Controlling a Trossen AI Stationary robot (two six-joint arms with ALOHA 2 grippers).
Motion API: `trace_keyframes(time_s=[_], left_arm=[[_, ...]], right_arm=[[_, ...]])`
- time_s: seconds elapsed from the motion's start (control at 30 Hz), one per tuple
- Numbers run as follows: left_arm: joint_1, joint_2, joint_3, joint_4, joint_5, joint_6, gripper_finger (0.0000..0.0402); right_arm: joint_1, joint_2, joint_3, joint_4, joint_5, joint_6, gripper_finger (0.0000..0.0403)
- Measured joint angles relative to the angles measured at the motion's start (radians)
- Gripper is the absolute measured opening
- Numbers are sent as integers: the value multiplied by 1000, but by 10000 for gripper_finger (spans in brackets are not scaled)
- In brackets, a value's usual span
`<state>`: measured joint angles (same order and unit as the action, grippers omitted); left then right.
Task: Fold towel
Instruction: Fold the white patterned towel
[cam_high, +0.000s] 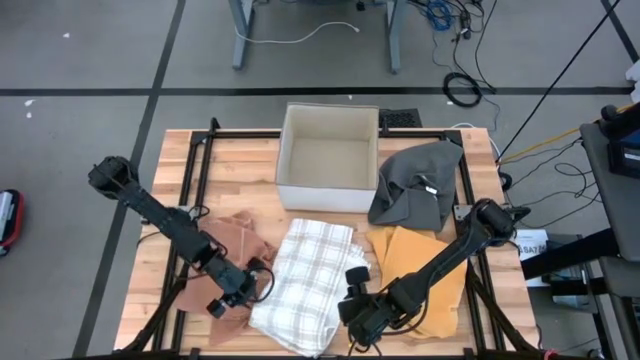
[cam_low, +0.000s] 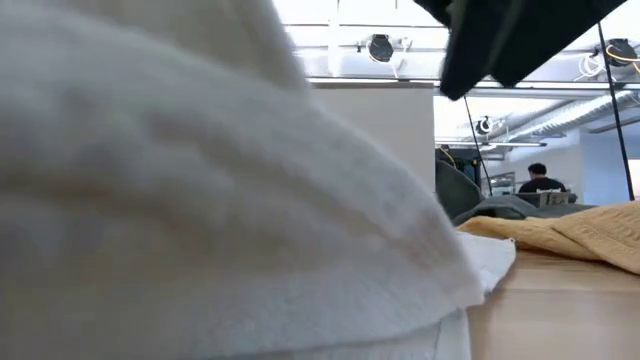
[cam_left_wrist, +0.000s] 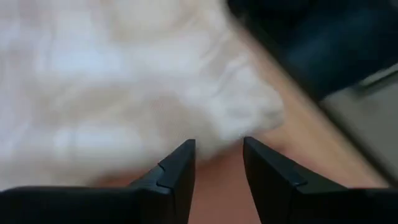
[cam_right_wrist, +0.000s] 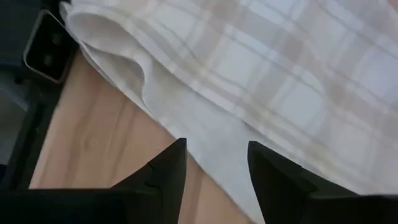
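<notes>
The white plaid towel (cam_high: 305, 285) lies rumpled in front of the white box (cam_high: 328, 160). Flanking it, the left end effector (cam_left_wrist: 217, 163) and right end effector (cam_right_wrist: 214, 163) are both released. Each should pinch a near corner cleanly, catching one layer only.

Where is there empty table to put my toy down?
Bare wood shows left of the white box, above the pink cloth. A thin strip runs along the right edge beside the grey cloth. The front is crowded: checked towel, yellow cloth, left gripper and right gripper.
</notes>
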<state>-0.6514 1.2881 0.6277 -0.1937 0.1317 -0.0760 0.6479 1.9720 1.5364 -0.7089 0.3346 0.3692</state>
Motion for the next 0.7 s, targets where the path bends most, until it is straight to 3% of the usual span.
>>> trace_keyframes(time_s=[0.1, 0.23, 0.7], left_arm=[[-4, 0, 0, -107, -69, -5, 140], [-2, 0, 0, -123, -97, -14, 140], [-36, 1, 0, 95, -91, 23, 140]], right_arm=[[-3, 31, 0, 48, 1, -38, 152], [-19, 57, 0, 60, -1, -43, 147], [16, 79, 1, 363, -79, -72, 136]])
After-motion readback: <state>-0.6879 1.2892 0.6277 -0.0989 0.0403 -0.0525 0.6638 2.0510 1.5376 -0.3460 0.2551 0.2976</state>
